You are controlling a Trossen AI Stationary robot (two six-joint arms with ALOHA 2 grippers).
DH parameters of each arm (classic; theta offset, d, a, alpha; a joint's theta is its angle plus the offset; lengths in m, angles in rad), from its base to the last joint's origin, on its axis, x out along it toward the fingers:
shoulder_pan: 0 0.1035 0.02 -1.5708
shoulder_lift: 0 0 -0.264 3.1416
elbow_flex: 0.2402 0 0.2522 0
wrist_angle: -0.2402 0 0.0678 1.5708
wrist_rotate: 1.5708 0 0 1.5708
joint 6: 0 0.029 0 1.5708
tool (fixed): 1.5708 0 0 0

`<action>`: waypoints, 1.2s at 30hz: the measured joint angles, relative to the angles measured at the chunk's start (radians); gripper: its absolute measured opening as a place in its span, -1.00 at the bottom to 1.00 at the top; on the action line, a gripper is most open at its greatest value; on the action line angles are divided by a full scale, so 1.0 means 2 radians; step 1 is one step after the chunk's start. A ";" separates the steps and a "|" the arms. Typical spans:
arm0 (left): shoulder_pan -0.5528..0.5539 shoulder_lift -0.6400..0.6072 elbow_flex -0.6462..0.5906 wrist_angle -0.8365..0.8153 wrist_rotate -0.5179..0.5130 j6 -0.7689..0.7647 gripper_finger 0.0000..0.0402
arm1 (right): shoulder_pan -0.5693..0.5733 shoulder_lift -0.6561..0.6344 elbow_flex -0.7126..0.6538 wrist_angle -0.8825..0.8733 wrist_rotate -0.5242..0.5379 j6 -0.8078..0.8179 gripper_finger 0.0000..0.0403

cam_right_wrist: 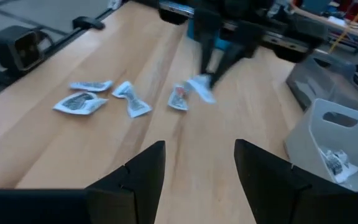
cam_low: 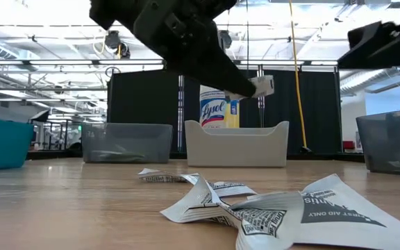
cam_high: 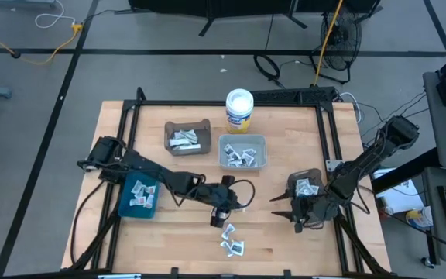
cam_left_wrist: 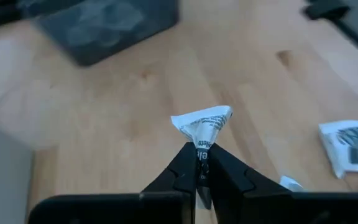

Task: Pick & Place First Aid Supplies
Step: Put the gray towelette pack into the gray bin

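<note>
Packet, small, white and crumpled, sits pinched at one end between the clenched jaws of the left gripper; its long axis runs straight out from the fingertips, its free end flaring wider and pointing away from the wrist. In the low view the same packet is held well above the table, its free end aimed to the right. Taking the grey bin near the middle of the table as landmark: the left gripper hangs in front of it, and a loose cluster of packets lies flat on the wood still farther forward, toward the front edge. A second grey bin stands just beside the landmark bin on the left arm's side, a teal bin lies farther off on that side and forward, and a dark bin sits forward on the right arm's side. The right gripper hovers just in front of that dark bin, its jaws released and apart with nothing between them. The table is pale butcher-block wood edged by a black frame. Around it lies a grey floor with cables, and beyond the far edge the low view shows black curtains under a bright, trussed ceiling.
</note>
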 joint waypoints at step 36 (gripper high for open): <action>0.061 -0.025 -0.054 -0.076 0.024 -0.019 0.27 | -0.217 0.126 0.045 0.067 -0.294 0.012 -0.07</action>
